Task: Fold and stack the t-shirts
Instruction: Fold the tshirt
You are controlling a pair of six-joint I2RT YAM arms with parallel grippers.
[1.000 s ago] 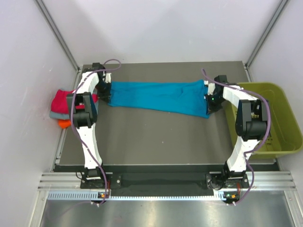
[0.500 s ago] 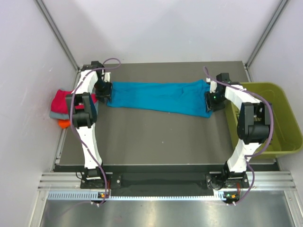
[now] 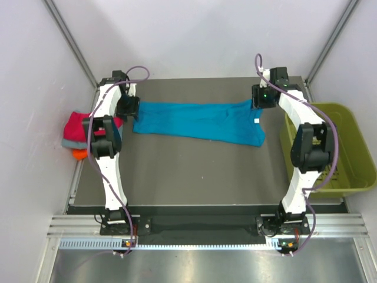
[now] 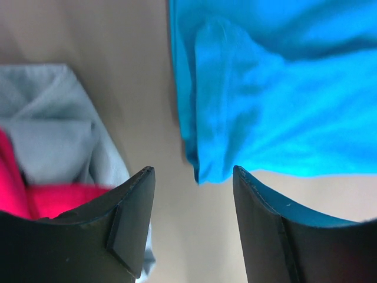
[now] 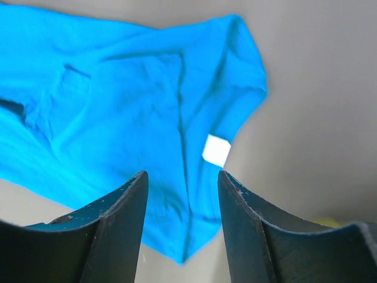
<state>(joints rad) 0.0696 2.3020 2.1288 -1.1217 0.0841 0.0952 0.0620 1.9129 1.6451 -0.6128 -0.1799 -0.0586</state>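
Note:
A teal-blue t-shirt (image 3: 197, 121) lies folded into a long band across the back of the table. My left gripper (image 3: 128, 107) hangs open above its left end (image 4: 235, 118), with nothing between the fingers. My right gripper (image 3: 263, 98) is open above the right end (image 5: 129, 112), where a white tag (image 5: 215, 150) shows. A stack of folded t-shirts, magenta-red (image 3: 75, 125) over grey (image 3: 69, 143) and orange (image 3: 79, 154), lies on the table's left edge. The grey (image 4: 53, 118) and red (image 4: 53, 197) cloth also show in the left wrist view.
An olive-green bin (image 3: 336, 147) stands at the table's right edge, close beside the right arm. White walls close in the back and both sides. The arms' bases sit on the rail at the near edge.
Both grippers have opened and let go of the teal-blue t-shirt's ends. Both have lifted off; the right has moved toward the back. The shirt now lies flat on the table.

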